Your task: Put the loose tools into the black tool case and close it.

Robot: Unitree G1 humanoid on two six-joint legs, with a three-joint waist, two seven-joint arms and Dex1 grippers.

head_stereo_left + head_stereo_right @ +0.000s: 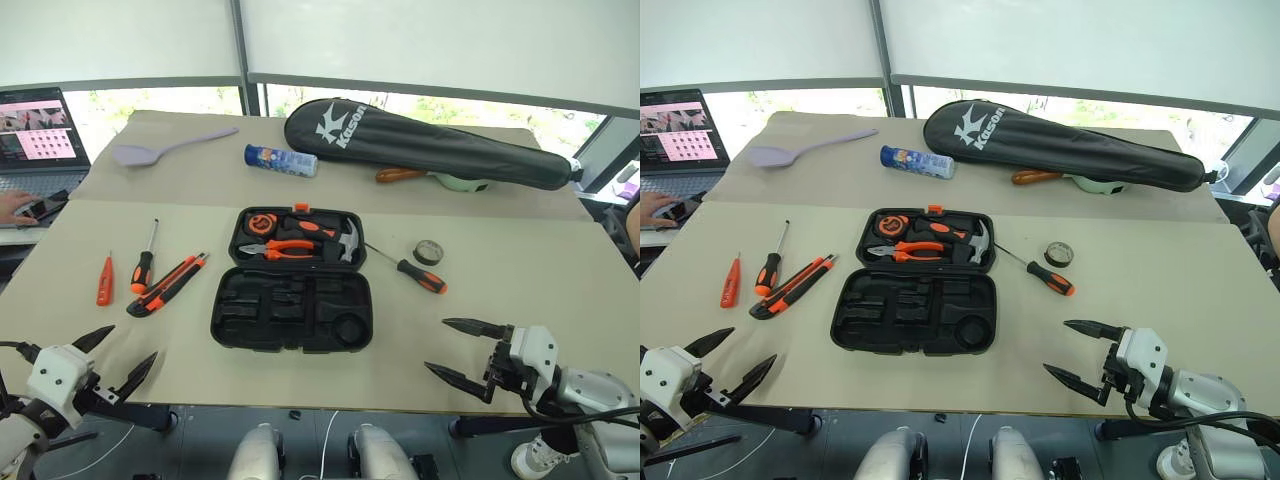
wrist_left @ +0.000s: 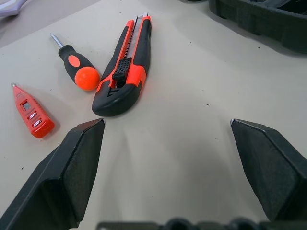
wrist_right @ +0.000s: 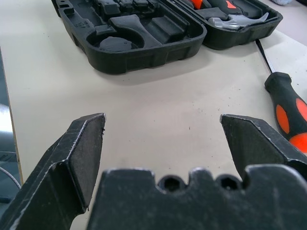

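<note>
The black tool case lies open mid-table, its near half showing bare moulded slots, its far half holding pliers and a hammer. Left of it lie a red tester screwdriver, a black-and-orange screwdriver and an orange-black utility knife. Right of the case lie a second screwdriver and a small black tape roll. My left gripper hangs open at the table's near-left edge, short of the knife. My right gripper is open at the near right, facing the case, with nothing between its fingers.
A long black racket bag lies along the far edge, with a blue-white can and a lilac spatula to its left. A brown-handled tool lies by the bag. A laptop and a person's hand are at far left.
</note>
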